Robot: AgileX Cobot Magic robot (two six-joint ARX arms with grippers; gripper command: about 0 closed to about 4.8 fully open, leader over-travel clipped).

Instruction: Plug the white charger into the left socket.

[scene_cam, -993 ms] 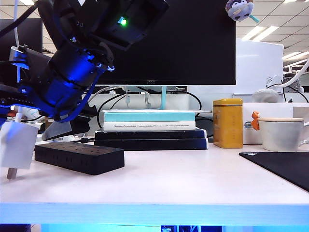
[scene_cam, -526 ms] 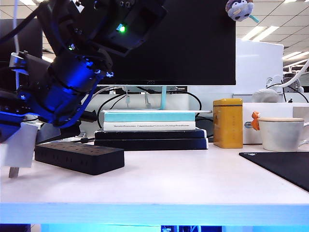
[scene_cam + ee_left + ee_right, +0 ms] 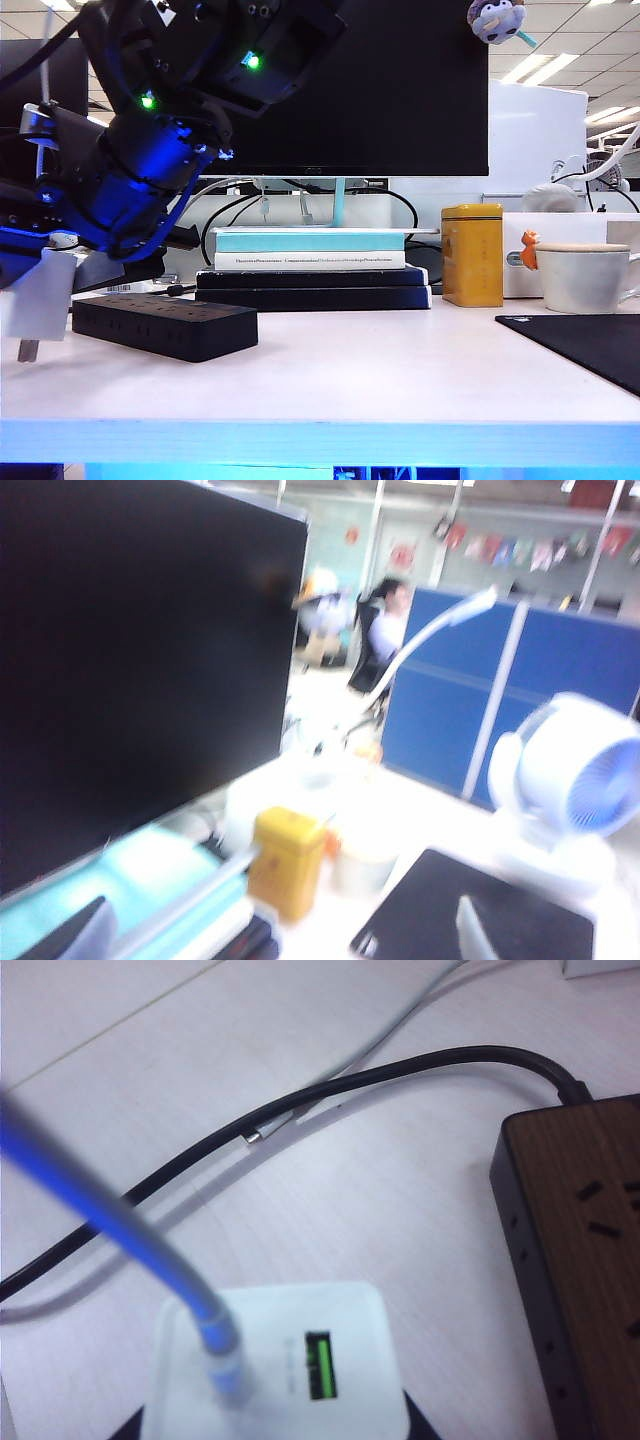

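The white charger (image 3: 40,295) hangs just above the table at the far left of the exterior view, tilted, with its metal prongs (image 3: 28,350) pointing down. My right gripper (image 3: 50,268) reaches across and is shut on it. In the right wrist view the charger (image 3: 280,1360) sits between the dark fingertips (image 3: 420,1422) of that gripper (image 3: 275,1425), and its cable (image 3: 120,1230) rises from its top. The black power strip (image 3: 165,322) lies just right of the charger. The slot holes of its left socket (image 3: 605,1210) are uncovered. My left gripper (image 3: 275,940) is open, raised high and holding nothing.
A black cord (image 3: 350,1080) runs from the strip's end across the table. Behind the strip stand a stack of books (image 3: 310,262) and a monitor (image 3: 380,90). A yellow tin (image 3: 472,255), a white mug (image 3: 585,275) and a black mat (image 3: 590,345) are at the right.
The charger has tilted and risen slightly in the right gripper. The arms above it have shifted a little.
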